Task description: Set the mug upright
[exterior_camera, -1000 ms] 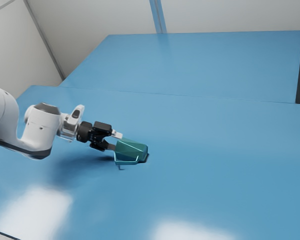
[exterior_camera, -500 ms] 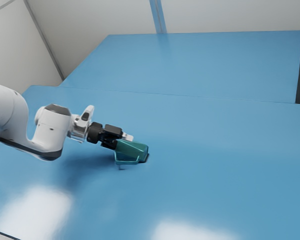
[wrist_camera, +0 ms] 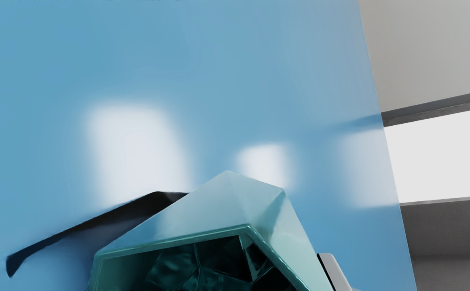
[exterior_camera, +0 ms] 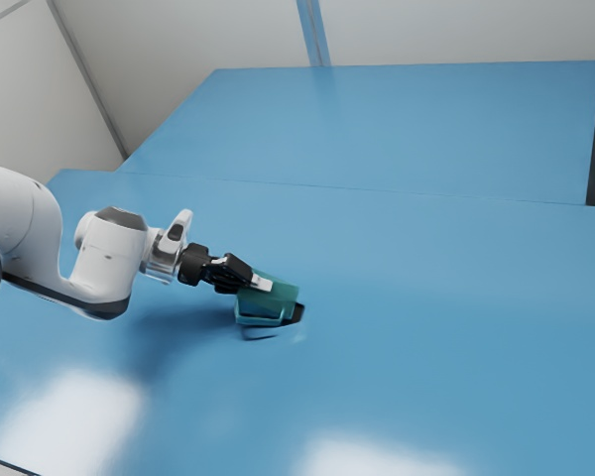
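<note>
Evidently, the mug [exterior_camera: 281, 299] has just been nudged toward the ext. view's right, w/ the gripper [exterior_camera: 258, 287] brought lower against it (open or shut can't be told). It's still tipped over the table [exterior_camera: 426, 337], mouth gripperward; righting's prob. still needed.

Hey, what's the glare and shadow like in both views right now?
Exterior view: white glare on the table's near part, soft shadow below the arm. Wrist view: soft-edged white reflections on the tabletop, a darker, crisper shadow beside the mug.
</note>
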